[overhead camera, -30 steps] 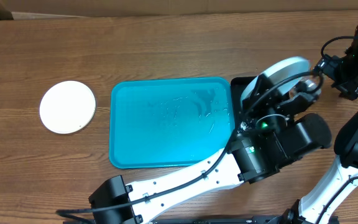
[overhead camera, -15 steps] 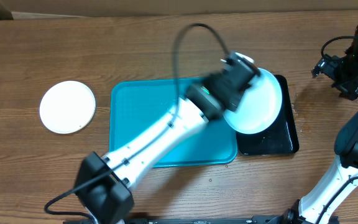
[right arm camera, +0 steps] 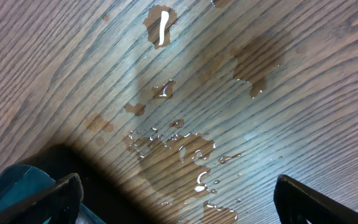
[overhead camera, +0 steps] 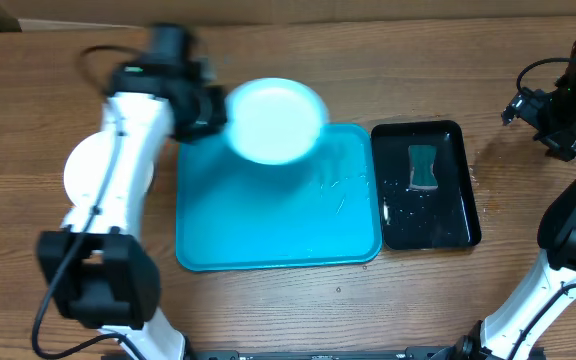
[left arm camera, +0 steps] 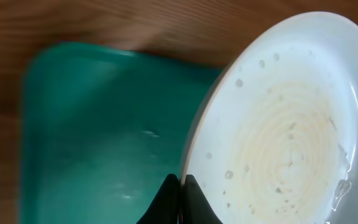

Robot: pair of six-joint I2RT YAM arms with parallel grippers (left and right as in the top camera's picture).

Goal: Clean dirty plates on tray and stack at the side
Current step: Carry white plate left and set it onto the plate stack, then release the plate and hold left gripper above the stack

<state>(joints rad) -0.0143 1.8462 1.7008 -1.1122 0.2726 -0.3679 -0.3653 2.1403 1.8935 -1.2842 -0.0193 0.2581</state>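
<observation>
Since the left hand [left arm camera: 180, 185] is pinched shut on the rim of a pale plate [overhead camera: 276, 120], we judge the step in hand to be the transfer of a washed plate to the stack. The plate hangs in the air over the far edge of the tray [overhead camera: 268, 230], and the wrist view shows water beads on its face and no dark smear that we can make out. The tray itself lies bare and wet.

To the left, a white plate [overhead camera: 80, 180] rests on the desk [overhead camera: 368, 70], partly under the arm. We take it for the start of the stack. The next move calls for levelling the held plate, centring it over that white one, lowering it and letting go.

The right hand [right arm camera: 179, 202] stands wide and empty over puddles, near the black tray [overhead camera: 453, 228] with its sponge [overhead camera: 424, 167].
</observation>
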